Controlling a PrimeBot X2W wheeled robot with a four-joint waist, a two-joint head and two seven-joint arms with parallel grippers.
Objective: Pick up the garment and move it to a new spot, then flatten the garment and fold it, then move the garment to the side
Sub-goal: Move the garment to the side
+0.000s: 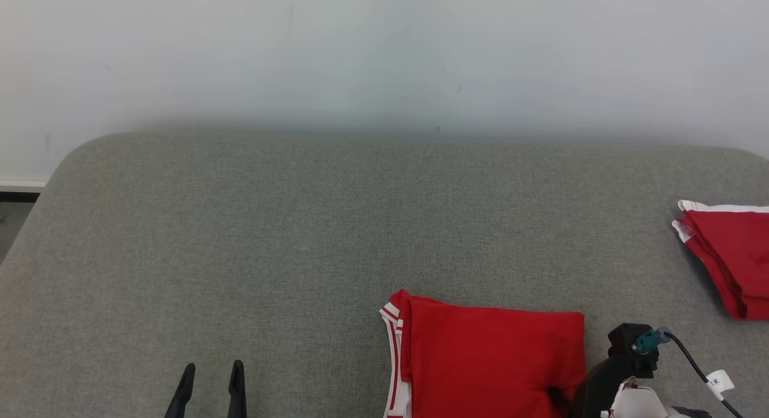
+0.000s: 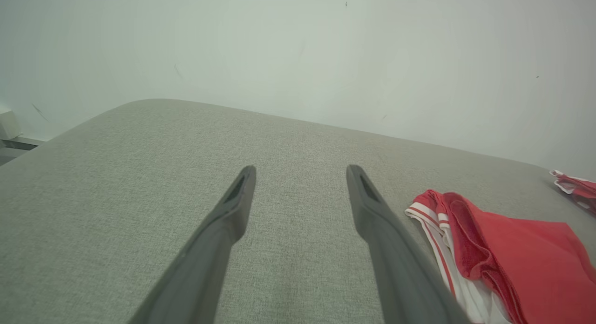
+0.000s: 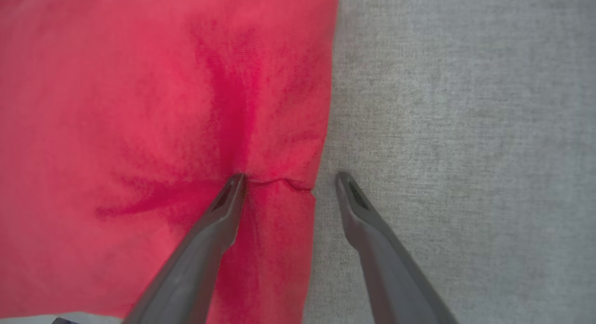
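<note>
The garment (image 1: 492, 358) is red with white striped trim and lies folded into a rectangle at the near edge of the grey padded table (image 1: 300, 226). It also shows in the left wrist view, as the garment (image 2: 521, 259) to the right of that gripper. My right gripper (image 3: 290, 175) is open and straddles the right edge of the garment (image 3: 163, 105). One fingertip (image 3: 235, 184) presses a crease into the cloth and the other rests on bare table. My left gripper (image 1: 214, 365) is open over bare table, well to the garment's left, and holds nothing (image 2: 301, 168).
A second folded red garment (image 1: 730, 256) lies at the table's right edge. A pale wall runs behind the table's far edge. The table's left corner is rounded, with floor beyond it. A black cable (image 1: 691, 358) trails from my right wrist.
</note>
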